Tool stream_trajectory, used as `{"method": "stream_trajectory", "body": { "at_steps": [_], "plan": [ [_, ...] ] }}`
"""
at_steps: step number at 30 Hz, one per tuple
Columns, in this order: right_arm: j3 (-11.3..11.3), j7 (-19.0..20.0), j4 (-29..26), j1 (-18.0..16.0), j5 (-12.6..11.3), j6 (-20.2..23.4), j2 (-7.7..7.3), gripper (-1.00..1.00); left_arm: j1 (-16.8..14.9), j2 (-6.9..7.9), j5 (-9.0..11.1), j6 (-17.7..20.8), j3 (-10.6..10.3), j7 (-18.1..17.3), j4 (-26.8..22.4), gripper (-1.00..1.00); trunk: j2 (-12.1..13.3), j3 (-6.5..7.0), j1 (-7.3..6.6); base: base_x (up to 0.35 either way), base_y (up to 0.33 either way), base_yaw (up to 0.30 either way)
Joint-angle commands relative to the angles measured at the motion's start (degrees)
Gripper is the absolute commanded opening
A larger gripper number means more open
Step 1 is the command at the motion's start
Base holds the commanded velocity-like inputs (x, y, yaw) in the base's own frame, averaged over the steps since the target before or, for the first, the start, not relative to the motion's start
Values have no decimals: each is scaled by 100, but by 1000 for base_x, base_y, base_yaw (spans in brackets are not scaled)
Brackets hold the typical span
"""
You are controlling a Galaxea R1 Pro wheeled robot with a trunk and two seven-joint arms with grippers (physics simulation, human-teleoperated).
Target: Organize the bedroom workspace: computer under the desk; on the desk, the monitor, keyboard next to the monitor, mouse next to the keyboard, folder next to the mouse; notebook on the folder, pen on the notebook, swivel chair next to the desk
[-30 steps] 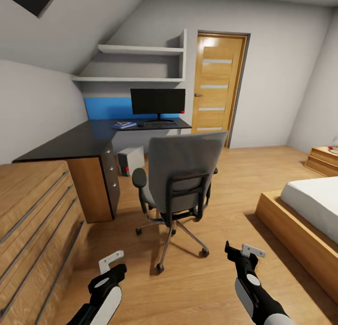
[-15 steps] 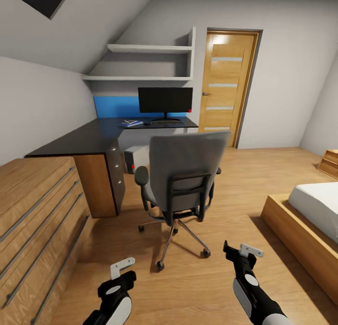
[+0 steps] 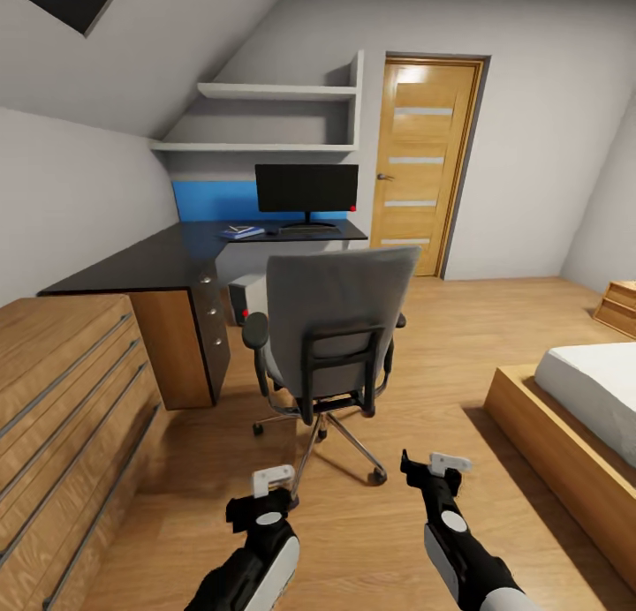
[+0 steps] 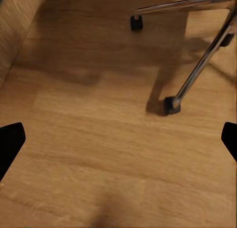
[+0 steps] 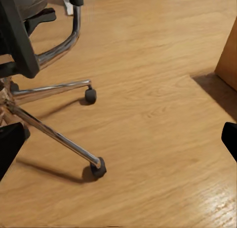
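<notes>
Swivel chair (image 3: 331, 328) stands just ahead of both grippers' spread, empty fingers (image 3: 272, 479).

The swivel chair (image 3: 331, 328) blocks the way to the desk (image 3: 168, 262) — bare floor (image 3: 371, 540) lies before it.

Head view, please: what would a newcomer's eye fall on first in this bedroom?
The grey swivel chair stands mid-floor with its back to the camera, just ahead of both hands, the left hand and the right hand. Behind it, the black desk fills the corner, with the monitor against a blue wall panel. A wooden door stands to the right.
</notes>
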Motion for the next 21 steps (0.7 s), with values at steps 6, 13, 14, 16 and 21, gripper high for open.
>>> {"method": "stream_trajectory", "body": {
  "at_steps": [6,13,14,16,21],
  "plan": [
    [145,-239,-356,-172,116,956,286,100,-1084,0,145,373,-6,-72,953,100,-3,-6,-1,0,-2,0],
    [167,-372,-489,-576,127,1689,358,100,-2006,0,1098,633,-2,-501,1537,100,-3,-6,-1,0,0,0],
    [168,-377,-493,-609,126,1729,361,100,-2085,0,1283,643,-1,-561,1578,100,-3,-6,-1,0,0,0],
    [174,-389,-496,-674,127,1808,369,100,-2240,0,1780,642,1,-682,1659,100,-3,-6,-1,0,0,0],
    [176,-392,-414,-719,143,1849,384,100,-2349,0,2215,531,-4,-778,1720,100,-3,-6,-1,0,0,0]
  ]
}}
